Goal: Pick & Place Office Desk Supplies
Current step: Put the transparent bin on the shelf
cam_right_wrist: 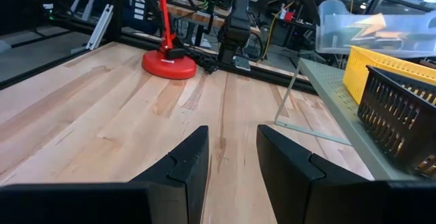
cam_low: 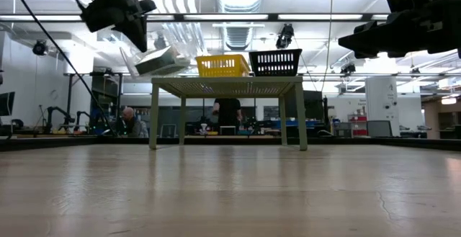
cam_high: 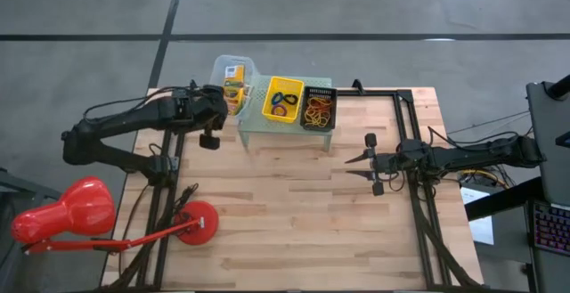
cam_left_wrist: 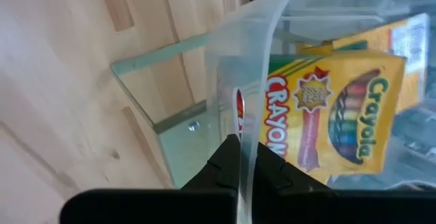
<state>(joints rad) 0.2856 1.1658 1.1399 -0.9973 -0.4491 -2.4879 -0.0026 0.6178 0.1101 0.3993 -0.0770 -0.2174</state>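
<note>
A wide stretch of bare wooden worktop (cam_high: 294, 213) lies open across the middle and near side, with the only clutter crowded along the far edge at about twelve o'clock. There a pale green perforated stand (cam_high: 287, 126) carries a yellow basket (cam_high: 283, 100) and a black basket (cam_high: 318, 108) side by side. At the stand's left end, the left end effector (cam_left_wrist: 246, 157) is clenched on the thin wall of a clear plastic bin (cam_high: 233, 84), holding it tilted and raised beside the yellow basket; in the low view the bin (cam_low: 155, 60) hangs at a slant just above the stand's top. Inside the bin lie yellow crayon boxes (cam_left_wrist: 327, 112), their printed fronts in green, red and rainbow colours pressed against the clear wall.

The yellow basket holds small blue and black rings (cam_high: 283, 101). The black basket holds a tangle of thin orange and red rubber bands (cam_high: 318, 109).

At about three o'clock, the right end effector (cam_high: 362, 166) hovers above bare boards, well apart from the stand, its fingers (cam_right_wrist: 184, 163) released and grasping nothing, with clear wood on every side of it.

A red desk lamp (cam_high: 62, 215) sits at about eight o'clock, its round base (cam_high: 196, 222) on the worktop's left side and its head hanging out beyond the left edge. Black frame rails (cam_high: 419, 195) run along both sides of the worktop.
</note>
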